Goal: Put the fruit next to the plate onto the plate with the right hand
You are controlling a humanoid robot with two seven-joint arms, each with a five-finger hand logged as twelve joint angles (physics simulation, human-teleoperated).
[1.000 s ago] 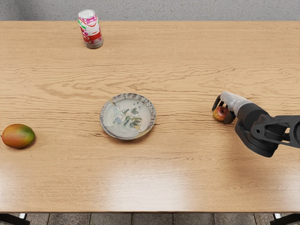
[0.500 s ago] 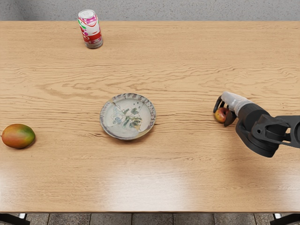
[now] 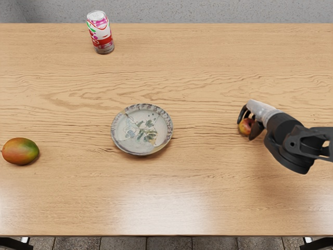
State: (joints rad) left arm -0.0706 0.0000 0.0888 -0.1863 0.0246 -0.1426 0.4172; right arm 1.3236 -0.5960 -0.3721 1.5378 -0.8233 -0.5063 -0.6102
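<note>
- Two fruits lie on the bench [image 3: 208, 198]: a small red-and-yellow fruit [image 3: 245, 126] to the right of the plate [image 3: 114, 130], well apart from it, and a mango [image 3: 20, 151] near the left edge
- My right robot hand [image 3: 251, 121] is curled round the small fruit, with dark fingers [image 3: 242, 113] on either side of it; I judge this a hold, though I cannot tell whether the fruit rests on the bench or is just off it
- Fruit this small should be light, firm and round, so I expect it to roll out of a loose grip, while hard squeezing could bruise it
- Best hold, to my mind, is across its widest part, fingers opposed, palm over the top
- Hidden: my hand and wrist cover the fruit's right side, so true finger contact and the thumb are hard to make out, and my arm is cut off by the right edge
- My left arm does not show
- One drink can [image 3: 100, 32] stands far back on the left, away from the plate
</note>
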